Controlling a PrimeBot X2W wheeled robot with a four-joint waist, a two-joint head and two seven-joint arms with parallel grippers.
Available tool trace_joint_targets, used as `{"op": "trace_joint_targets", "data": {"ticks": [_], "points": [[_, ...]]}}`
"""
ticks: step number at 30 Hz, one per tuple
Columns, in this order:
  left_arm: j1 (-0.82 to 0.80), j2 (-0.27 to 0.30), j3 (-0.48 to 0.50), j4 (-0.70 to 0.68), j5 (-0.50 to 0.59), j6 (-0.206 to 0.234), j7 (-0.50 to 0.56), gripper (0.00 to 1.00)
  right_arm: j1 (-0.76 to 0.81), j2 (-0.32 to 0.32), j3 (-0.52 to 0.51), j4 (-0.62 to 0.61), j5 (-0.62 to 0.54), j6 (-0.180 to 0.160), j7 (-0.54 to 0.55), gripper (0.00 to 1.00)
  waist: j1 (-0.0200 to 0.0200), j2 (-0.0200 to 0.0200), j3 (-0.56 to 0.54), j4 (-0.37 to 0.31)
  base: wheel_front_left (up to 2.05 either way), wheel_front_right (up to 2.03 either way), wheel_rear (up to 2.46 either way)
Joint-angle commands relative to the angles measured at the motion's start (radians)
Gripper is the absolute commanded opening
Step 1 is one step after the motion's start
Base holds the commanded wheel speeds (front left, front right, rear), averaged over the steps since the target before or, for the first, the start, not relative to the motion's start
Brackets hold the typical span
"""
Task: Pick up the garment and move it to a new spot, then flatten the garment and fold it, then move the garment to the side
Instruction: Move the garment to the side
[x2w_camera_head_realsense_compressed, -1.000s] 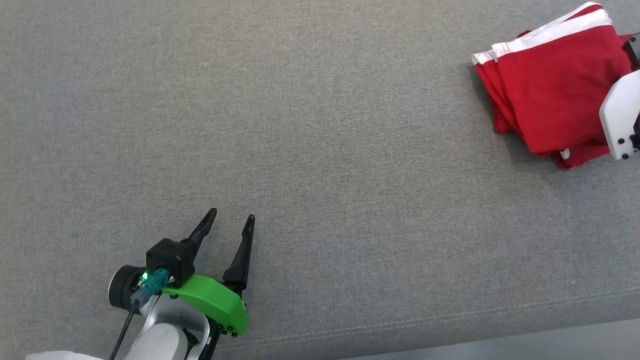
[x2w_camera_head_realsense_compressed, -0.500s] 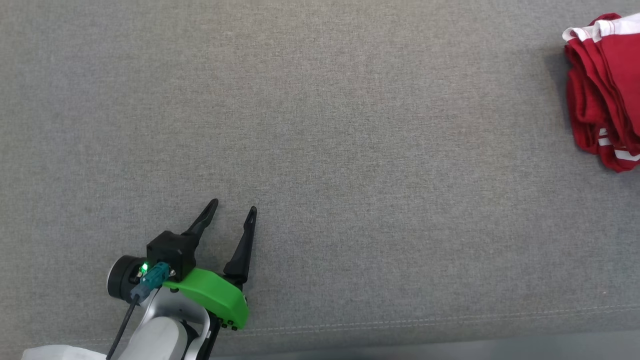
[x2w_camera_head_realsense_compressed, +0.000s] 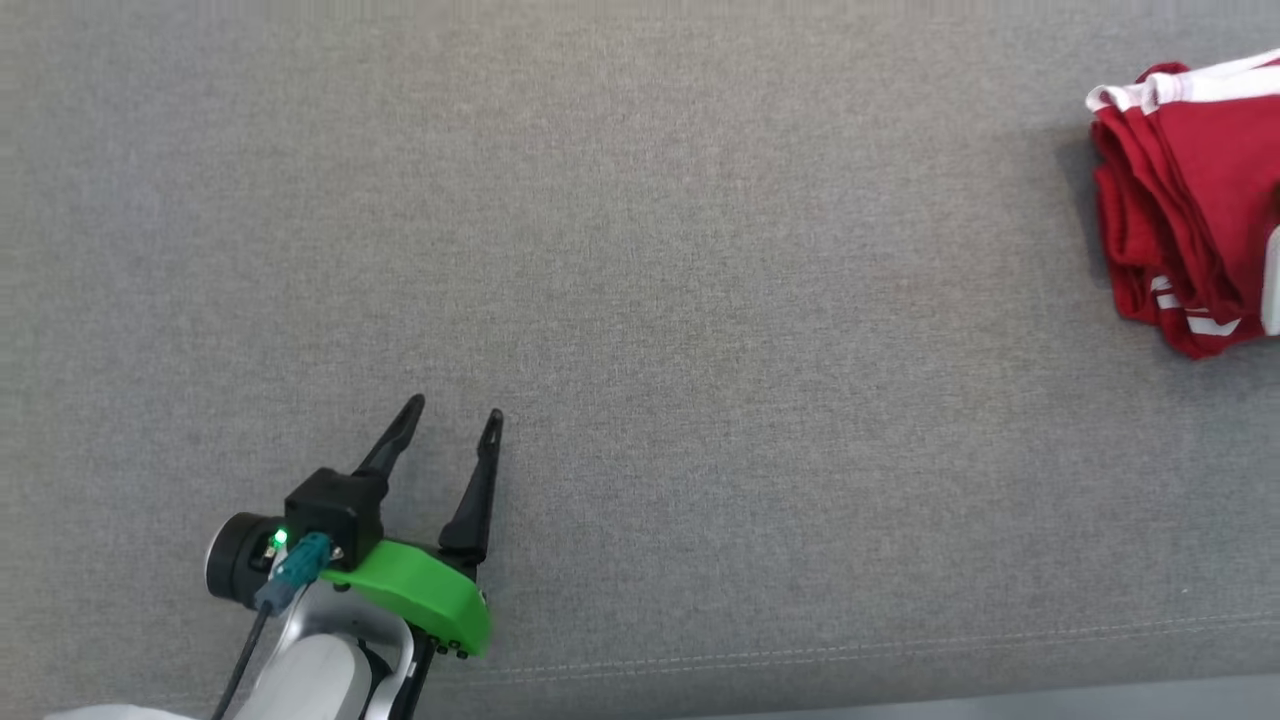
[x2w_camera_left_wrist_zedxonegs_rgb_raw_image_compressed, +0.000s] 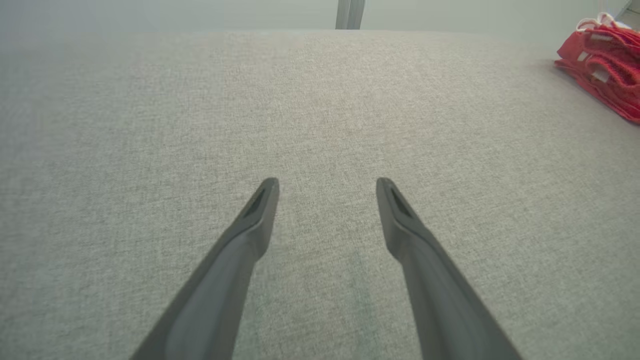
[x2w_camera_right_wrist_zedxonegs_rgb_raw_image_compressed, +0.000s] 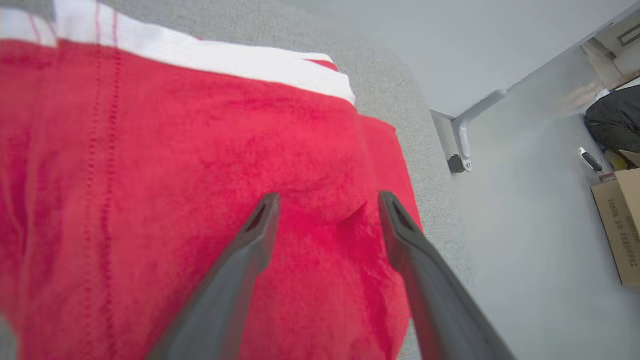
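Observation:
The garment (x2w_camera_head_realsense_compressed: 1190, 200) is red with white bands and lies folded in a bundle at the far right of the grey surface. In the right wrist view it (x2w_camera_right_wrist_zedxonegs_rgb_raw_image_compressed: 150, 175) spreads wide under my right gripper (x2w_camera_right_wrist_zedxonegs_rgb_raw_image_compressed: 327, 197). That gripper's fingers stand apart just above the cloth, open, with a small pucker between them. My left gripper (x2w_camera_head_realsense_compressed: 454, 408) rests open over bare fabric at the lower left, far from the garment. From the left wrist view, the left gripper (x2w_camera_left_wrist_zedxonegs_rgb_raw_image_compressed: 327, 182) holds nothing and the garment (x2w_camera_left_wrist_zedxonegs_rgb_raw_image_compressed: 605, 65) sits at the far upper right.
The grey padded surface (x2w_camera_head_realsense_compressed: 640, 250) has a stitched seam along its front edge (x2w_camera_head_realsense_compressed: 900, 645). Past its right edge are pale floor, a metal leg (x2w_camera_right_wrist_zedxonegs_rgb_raw_image_compressed: 465, 135) and a cardboard box (x2w_camera_right_wrist_zedxonegs_rgb_raw_image_compressed: 620, 225).
The garment has shifted to the right, close to the surface's right end. My right gripper's fingers have parted and let go of it. The left gripper stays where it was.

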Motion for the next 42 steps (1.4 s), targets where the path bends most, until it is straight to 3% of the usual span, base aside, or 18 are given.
{"op": "trace_joint_targets", "data": {"ticks": [1,7,16,26,35,42], "points": [[0.013,0.001,0.010,0.005,-0.012,0.008,-0.011,1.00,0.024,0.009,-0.008,-0.009,0.010,-0.002,-0.015,1.00,0.0000,0.0000,-0.044,-0.006,0.00,0.00,0.00],[0.041,-0.009,0.057,-0.004,-0.033,0.010,-0.099,1.00,0.117,0.073,-0.059,-0.069,0.068,-0.002,-0.092,1.00,0.0000,0.0000,-0.133,-0.002,0.00,0.00,0.00],[0.131,-0.060,0.150,0.038,-0.163,0.071,-0.093,1.00,0.311,0.182,-0.099,-0.209,0.070,-0.002,-0.163,1.00,0.0000,0.0000,-0.269,0.024,0.00,0.00,0.00],[0.193,-0.041,0.195,0.008,-0.189,0.137,-0.076,1.00,0.501,0.324,-0.118,-0.453,0.121,-0.002,-0.231,1.00,0.0000,0.0000,-0.370,0.076,0.00,0.00,0.00],[0.206,-0.009,0.202,0.013,-0.186,0.146,-0.058,1.00,0.654,0.381,-0.048,-0.635,0.245,-0.002,-0.209,1.00,0.0000,0.0000,-0.400,0.097,0.00,0.00,0.00],[0.214,0.026,0.164,0.018,-0.163,0.101,-0.059,1.00,0.782,0.408,0.005,-0.754,0.280,-0.002,-0.190,1.00,0.0000,0.0000,-0.411,0.093,0.00,0.00,0.00]]}}
